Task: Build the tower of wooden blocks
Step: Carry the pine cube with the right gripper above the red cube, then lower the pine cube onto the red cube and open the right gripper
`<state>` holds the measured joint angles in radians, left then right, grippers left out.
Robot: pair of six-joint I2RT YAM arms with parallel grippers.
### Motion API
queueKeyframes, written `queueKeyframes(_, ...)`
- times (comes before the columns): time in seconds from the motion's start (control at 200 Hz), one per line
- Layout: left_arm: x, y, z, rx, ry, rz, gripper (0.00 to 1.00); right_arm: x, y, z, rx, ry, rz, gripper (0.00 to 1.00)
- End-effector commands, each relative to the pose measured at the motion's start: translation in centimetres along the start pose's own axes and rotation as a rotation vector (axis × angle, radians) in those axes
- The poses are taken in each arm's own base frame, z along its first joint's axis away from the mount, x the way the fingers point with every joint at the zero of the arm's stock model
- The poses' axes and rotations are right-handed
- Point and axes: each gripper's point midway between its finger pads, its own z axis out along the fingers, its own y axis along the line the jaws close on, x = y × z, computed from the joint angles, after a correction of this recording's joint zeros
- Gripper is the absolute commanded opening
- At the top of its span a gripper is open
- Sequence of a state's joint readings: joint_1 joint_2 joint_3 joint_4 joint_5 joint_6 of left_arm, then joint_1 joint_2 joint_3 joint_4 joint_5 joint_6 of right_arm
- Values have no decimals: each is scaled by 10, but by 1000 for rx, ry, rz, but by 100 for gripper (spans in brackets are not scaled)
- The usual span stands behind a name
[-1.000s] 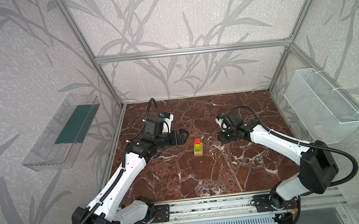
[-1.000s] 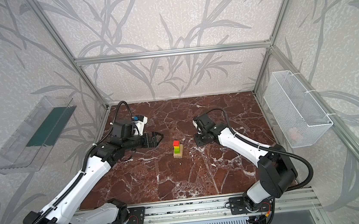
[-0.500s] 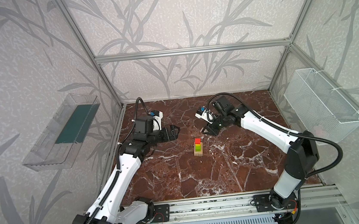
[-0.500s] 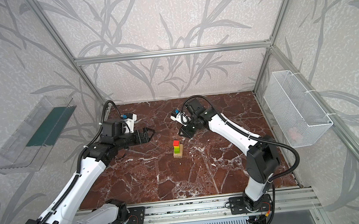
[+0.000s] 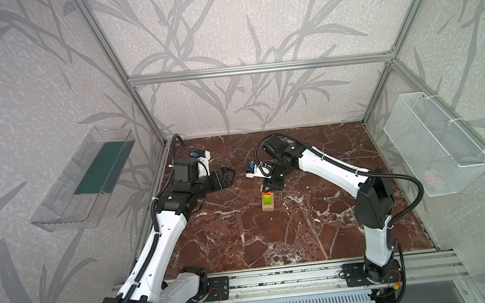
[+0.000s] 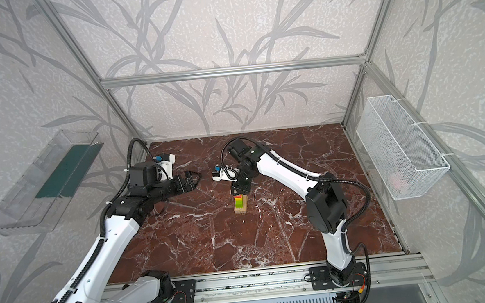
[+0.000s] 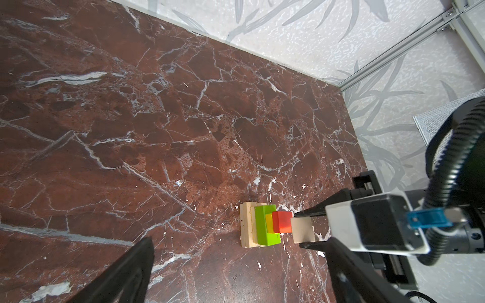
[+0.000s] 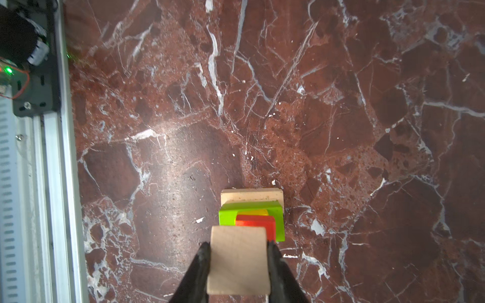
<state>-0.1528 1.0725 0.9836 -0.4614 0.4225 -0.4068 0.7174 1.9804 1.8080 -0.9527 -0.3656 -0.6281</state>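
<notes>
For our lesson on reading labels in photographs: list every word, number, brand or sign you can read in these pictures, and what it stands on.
No text can be read anywhere.
The blocks of the tower and the plain wood piece in the right pincer: unmarked faces.
The blue connector on the right wrist camera: no legible print.
The board with the green light: too small to read.

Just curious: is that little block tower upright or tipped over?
Upright: the tower stands squarely, coloured layers stacked level, none fallen.
</notes>
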Motion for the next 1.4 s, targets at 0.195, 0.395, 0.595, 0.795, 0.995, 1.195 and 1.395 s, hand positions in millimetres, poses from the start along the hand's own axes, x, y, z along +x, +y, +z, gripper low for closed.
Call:
queueKeyframes(0.195,-3,0,-3,25,-23,-12,99,10,-2,3,8,114,-37,22)
queueKeyframes(0.395,-4,1,-2,25,-23,-16,99,8,-1,8,4,128,-48,24)
queueKeyframes(0.595,-5,1,-3,26,-27,-17,99,8,-2,10,2,142,-50,24)
queueKeyframes(0.795,-5,2,-4,24,-29,-19,99,8,-2,14,-4,150,-52,25)
queueKeyframes(0.995,-4,2,-3,27,-28,-22,99,11,-2,16,-4,164,-55,26)
queueKeyframes(1.195,-4,2,-3,28,-26,-23,100,11,-1,15,-4,166,-58,28)
queueKeyframes(1.395,-5,2,-3,29,-26,-25,99,11,-3,16,4,171,-58,32)
